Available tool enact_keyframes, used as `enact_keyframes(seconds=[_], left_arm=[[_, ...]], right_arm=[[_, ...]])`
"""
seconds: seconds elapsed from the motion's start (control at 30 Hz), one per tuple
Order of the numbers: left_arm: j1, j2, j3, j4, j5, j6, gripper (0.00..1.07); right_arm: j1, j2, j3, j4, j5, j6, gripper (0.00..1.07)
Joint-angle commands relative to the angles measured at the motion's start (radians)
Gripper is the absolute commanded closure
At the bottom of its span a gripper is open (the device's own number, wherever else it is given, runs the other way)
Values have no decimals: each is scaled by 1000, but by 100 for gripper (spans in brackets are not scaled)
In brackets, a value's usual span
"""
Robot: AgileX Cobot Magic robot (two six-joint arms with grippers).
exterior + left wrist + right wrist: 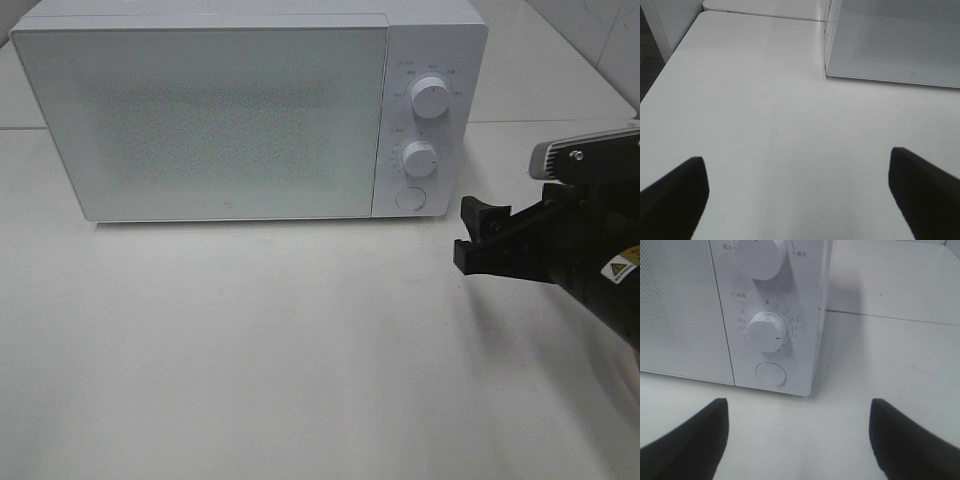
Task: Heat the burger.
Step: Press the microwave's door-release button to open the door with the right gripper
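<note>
The right gripper [468,235] hovers just right of the shut microwave [240,110], jaws apart; the left gripper [796,161], in front of it, also gapes wide.

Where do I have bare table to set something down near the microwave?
Widest bare patch: the table in front of the microwave, from its left corner across to the right end effector. Another strip runs along the microwave's left side, in the left wrist view. Crowded: the corner by the knobs, where the right end effector hovers.

Left pincer [796,160] agape; microwave [895,40] near.
</note>
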Motion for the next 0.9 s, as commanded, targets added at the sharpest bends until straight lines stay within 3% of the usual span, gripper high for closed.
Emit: enact_keyframes(seconds=[0.03, 0.13, 0.33, 0.73, 0.9], left_arm=[[-3, -20, 1, 1, -15, -2, 17], [-3, -20, 1, 1, -15, -2, 17], [-3, -20, 1, 1, -15, -2, 17], [-3, -20, 1, 1, -15, -1, 17], [-3, -20, 1, 1, -15, -1, 17]], right_arm=[[86, 46, -5, 98, -88, -17, 32], [176, 102, -20, 209, -127, -17, 32], [263, 179, -52, 320, -152, -17, 32], [270, 198, -62, 319, -151, 68, 33], [270, 198, -62, 319, -151, 453, 41]])
